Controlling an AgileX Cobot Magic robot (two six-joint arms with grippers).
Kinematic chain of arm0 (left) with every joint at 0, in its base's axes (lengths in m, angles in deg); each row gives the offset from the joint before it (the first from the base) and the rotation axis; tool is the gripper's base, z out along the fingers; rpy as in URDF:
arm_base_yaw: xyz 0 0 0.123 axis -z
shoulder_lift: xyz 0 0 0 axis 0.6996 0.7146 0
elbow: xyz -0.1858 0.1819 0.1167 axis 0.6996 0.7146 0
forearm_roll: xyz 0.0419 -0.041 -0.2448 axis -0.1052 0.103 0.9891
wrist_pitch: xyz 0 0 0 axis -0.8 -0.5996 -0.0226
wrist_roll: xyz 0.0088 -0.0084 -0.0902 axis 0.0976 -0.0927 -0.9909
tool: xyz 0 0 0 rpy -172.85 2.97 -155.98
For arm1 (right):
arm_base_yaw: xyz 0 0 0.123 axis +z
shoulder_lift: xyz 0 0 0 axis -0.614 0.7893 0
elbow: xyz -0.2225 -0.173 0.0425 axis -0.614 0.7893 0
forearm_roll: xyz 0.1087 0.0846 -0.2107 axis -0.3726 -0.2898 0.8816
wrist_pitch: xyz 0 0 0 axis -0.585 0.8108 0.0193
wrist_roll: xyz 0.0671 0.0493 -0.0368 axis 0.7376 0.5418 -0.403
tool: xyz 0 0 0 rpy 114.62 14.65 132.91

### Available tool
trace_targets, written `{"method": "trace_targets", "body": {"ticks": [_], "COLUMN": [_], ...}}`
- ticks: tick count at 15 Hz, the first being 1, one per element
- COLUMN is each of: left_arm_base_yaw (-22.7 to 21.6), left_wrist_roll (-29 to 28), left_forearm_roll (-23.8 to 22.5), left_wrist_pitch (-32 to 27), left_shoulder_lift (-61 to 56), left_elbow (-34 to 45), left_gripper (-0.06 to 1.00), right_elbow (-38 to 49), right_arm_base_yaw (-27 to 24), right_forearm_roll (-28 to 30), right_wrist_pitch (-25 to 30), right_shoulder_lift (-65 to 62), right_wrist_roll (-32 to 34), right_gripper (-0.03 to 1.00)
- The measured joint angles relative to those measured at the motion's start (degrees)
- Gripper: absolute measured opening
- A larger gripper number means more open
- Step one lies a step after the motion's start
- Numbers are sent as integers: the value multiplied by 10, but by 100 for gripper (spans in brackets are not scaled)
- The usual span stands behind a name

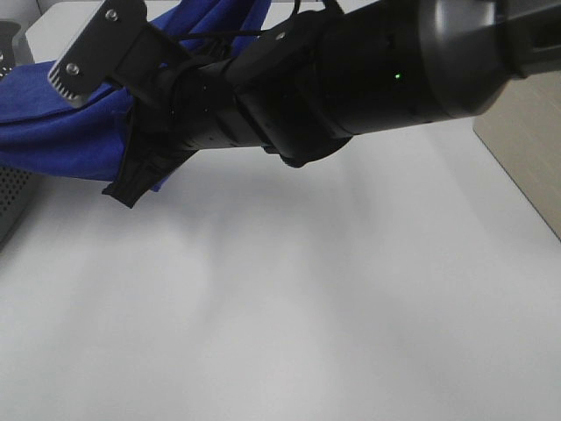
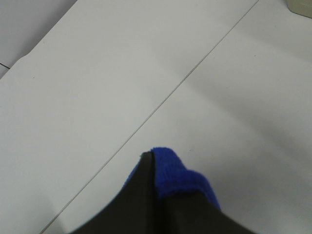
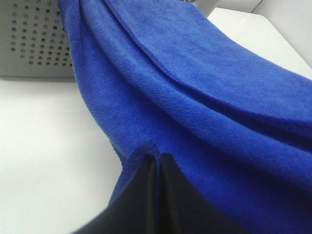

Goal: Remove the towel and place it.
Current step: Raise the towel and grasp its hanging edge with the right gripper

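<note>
Exterior high: deep blue plush towel (image 1: pixel 61 132) bunched at upper left above white table (image 1: pixel 351 307), partly behind black arm (image 1: pixel 351 79); grey perforated bin (image 1: pixel 9 193) at left edge, contents can't tell. Left wrist: left gripper (image 2: pixel 155 163) pinched tight on 1 towel corner. Right wrist: right gripper (image 3: pixel 158 160) clamped on towel fold, stitched hem visible, cloth runs up beside bin.

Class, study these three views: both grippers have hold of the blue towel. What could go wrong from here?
1. The left gripper pinches only a small tip of the towel; it may slip out.
2. The towel runs close by the perforated grey container; pulling might snag on it.
3. The right gripper holds a fold, so the cloth may land bunched.
</note>
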State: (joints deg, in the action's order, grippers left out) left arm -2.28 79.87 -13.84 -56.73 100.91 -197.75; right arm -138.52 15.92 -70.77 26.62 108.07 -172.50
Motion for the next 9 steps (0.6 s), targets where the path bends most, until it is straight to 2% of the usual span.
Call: {"method": "trace_targets", "body": {"ticks": [4, 6, 9], "left_arm_base_yaw": [-2, -16, -57], "left_wrist_roll": [0, 0, -1], "left_forearm_roll": [-1, 5, 53], "left_wrist_pitch": [-25, -45, -71], "left_shoulder_lift": [0, 0, 0], "left_elbow": [0, 0, 0], "left_gripper": [0, 0, 0], "right_elbow": [60, 96, 136], "right_arm_base_yaw": [0, 0, 0], "right_forearm_roll": [-147, -209, -261], "right_wrist_pitch": [1, 1, 4], "right_shoulder_lift": [-46, -70, -108], "right_wrist_roll": [0, 0, 1], "right_gripper": [2, 2, 2]}}
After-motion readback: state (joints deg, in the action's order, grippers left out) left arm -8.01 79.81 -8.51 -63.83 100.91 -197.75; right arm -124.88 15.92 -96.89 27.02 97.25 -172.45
